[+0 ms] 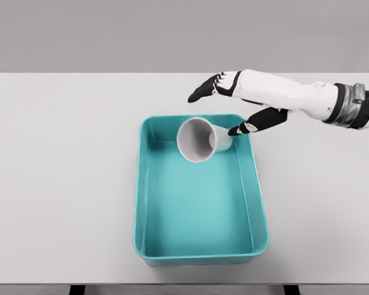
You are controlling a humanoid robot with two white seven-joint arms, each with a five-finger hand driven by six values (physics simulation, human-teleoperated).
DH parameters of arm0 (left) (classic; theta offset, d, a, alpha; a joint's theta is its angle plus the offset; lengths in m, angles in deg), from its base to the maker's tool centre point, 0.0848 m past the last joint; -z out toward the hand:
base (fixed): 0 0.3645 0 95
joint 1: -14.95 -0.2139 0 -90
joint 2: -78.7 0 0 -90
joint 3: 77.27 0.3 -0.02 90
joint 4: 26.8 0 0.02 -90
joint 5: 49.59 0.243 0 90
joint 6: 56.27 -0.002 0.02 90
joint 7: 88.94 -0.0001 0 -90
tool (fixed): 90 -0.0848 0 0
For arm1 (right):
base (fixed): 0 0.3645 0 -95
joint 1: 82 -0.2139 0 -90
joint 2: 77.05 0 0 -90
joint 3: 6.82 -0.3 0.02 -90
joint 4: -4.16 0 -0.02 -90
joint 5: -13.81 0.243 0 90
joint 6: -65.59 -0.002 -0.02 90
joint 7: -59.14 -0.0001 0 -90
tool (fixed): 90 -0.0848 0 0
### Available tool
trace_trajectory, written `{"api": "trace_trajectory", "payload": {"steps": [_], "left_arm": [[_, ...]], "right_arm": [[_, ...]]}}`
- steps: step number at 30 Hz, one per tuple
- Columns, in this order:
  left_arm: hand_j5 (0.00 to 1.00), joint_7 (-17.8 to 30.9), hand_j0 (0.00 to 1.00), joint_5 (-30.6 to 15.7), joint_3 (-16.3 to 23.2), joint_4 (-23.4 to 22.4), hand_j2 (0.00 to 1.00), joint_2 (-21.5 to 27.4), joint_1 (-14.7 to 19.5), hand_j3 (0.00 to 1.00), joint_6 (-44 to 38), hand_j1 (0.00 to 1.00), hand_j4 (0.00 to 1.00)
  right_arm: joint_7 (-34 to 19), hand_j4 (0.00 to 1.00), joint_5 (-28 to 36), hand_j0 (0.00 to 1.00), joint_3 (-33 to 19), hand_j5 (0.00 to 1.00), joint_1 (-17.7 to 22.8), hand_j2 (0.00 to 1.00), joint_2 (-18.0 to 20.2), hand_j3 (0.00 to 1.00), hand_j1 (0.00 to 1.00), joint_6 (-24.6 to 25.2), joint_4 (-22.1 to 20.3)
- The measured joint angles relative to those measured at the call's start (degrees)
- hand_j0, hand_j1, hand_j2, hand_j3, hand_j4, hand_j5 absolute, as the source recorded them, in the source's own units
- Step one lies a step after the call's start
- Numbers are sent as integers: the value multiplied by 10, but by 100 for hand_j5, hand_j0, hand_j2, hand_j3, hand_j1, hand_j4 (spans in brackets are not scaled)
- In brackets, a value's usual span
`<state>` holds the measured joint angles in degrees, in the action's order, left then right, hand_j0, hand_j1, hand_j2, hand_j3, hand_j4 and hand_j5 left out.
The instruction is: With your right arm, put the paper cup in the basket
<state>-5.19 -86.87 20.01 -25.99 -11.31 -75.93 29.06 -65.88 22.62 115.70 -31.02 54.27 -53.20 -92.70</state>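
Observation:
A white paper cup point(197, 140) lies tilted on its side in the far part of the teal basket point(139, 196), its mouth turned toward me. Whether it rests on the basket floor or leans on the far wall I cannot tell. My right hand point(218, 112) hovers over the basket's far right corner, open, with the fingers point(204, 92) pointing left. Its dark thumb tip point(238, 129) is right at the cup's base. The white right forearm point(307, 98) comes in from the right edge.
The basket is a rectangular tub in the middle of a white table point(61, 184). A grey wall stands behind the table's far edge.

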Motion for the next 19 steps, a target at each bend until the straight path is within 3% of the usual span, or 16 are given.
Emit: {"api": "trace_trajectory", "payload": {"steps": [7, 12, 19], "left_arm": [[100, 0, 100, 0, 0, 0, 100, 0, 0, 100, 0, 100, 100], [100, 0, 100, 0, 0, 0, 100, 0, 0, 100, 0, 100, 100], [100, 1, 100, 1, 0, 6, 100, 0, 4, 100, 0, 100, 100]], "right_arm": [[0, 90, 0, 90, -1, 90, -8, 90, 8, 90, 90, 0, -1], [0, 99, -1, 99, -2, 99, -4, 99, 24, 99, 99, -3, -2], [0, 100, 0, 100, -19, 100, 34, 100, 104, 100, 100, -53, -2]]}}
